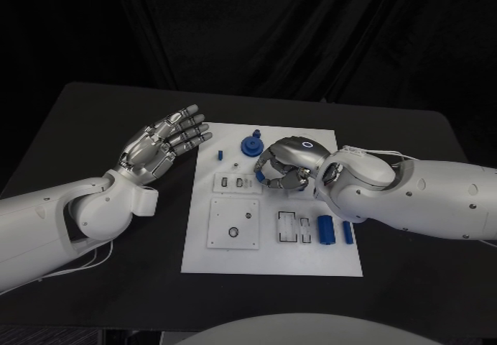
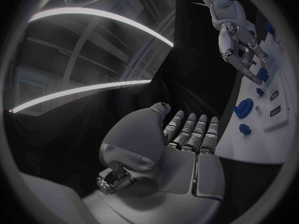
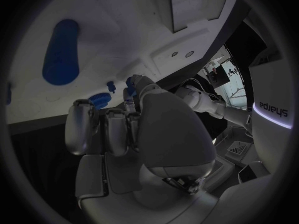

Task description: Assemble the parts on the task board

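The head view looks steeply down from above onto the black table (image 1: 103,115), with the white task board (image 1: 271,248) in the middle of the frame and an arm entering from each side edge.

The left wrist view sits close behind the left hand (image 2: 187,149), which takes up the lower middle of the circle; the task board (image 2: 264,134) curves along the right rim, with the right hand (image 2: 239,45) at the upper right.

The right wrist view sits close behind the right hand (image 3: 131,134), very near the task board (image 3: 112,15) across the upper frame.

All three views share the task board.
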